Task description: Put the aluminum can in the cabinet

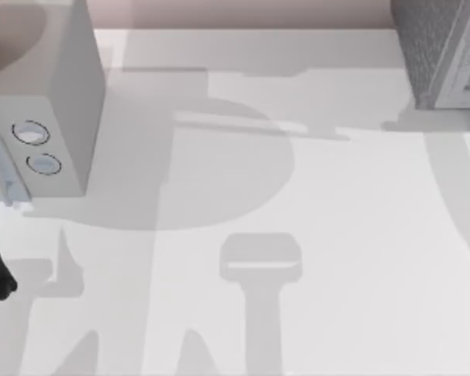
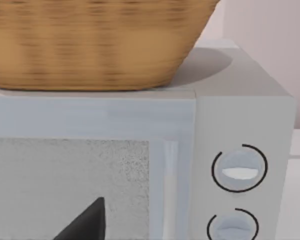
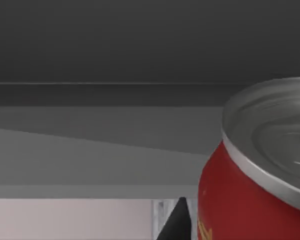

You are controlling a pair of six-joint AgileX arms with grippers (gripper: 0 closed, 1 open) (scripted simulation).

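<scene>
Where grey walls close, aluminum can (red, silver-topped)

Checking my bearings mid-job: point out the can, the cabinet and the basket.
can (image 3: 230, 210): right wrist view, on its red side wall.
cabinet (image 1: 431, 47): top view, on its dark speckled side.
basket (image 2: 90, 45): left wrist view, on its woven wall.

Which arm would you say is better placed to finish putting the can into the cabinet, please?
Right, probably: its wrist view has the aluminum can close up against dark grey panels. The left wrist faces the pale box.
</scene>
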